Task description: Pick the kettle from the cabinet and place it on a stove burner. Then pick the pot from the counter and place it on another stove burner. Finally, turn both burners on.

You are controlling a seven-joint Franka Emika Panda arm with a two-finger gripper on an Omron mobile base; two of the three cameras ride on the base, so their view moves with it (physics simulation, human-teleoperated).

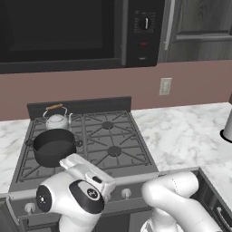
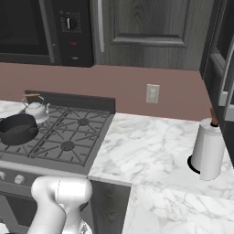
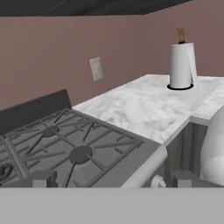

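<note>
Both vessels, kettle (image 1: 57, 119) and pot (image 1: 54, 146), sit on burners; my gripper (image 3: 111, 179) hangs released, knobs (image 1: 126, 193) remain unturned.

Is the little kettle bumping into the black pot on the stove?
Cannot tell. In the left base view the kettle sits right behind the pot, and the pot's rim overlaps its base, so neither a gap nor contact shows plainly.

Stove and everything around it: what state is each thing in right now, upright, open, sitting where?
kettle: upright on the back left burner.
pot: upright, lidless, on the front left burner, just in front of the kettle.
cabinet: door shut.
paper towel roll: standing upright on the counter.
gripper: jaws open, holding nothing, low at the stove's front edge.
</note>
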